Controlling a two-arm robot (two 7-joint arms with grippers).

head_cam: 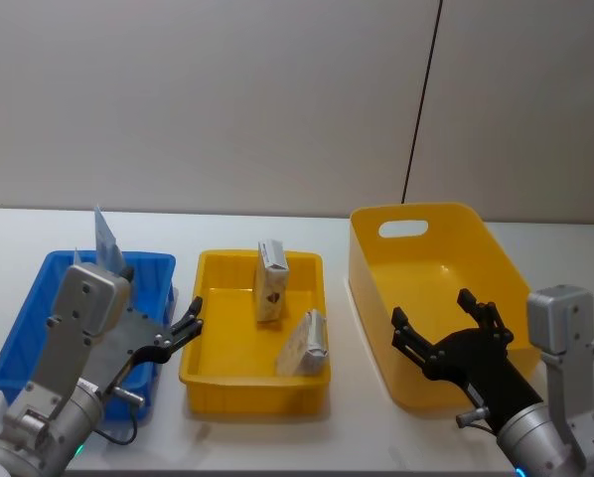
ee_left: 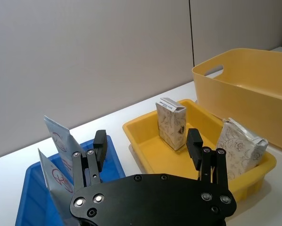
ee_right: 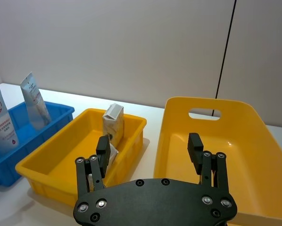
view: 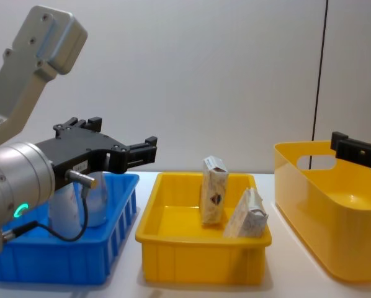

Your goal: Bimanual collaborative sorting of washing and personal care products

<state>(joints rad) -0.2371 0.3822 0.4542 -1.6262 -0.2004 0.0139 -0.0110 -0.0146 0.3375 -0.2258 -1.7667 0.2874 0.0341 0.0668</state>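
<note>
Two pale-blue tubes with red marks stand in the blue bin at the left. An upright cream carton and a leaning one sit in the shallow yellow tray in the middle. My left gripper hovers open and empty above the blue bin's right edge, pointing toward the tray. On the right, my right gripper hangs open and empty over the near side of the large yellow bin.
The large yellow bin has a handle slot in its far wall and nothing inside. The three containers stand in a row on a white table, with a grey wall and a black seam behind.
</note>
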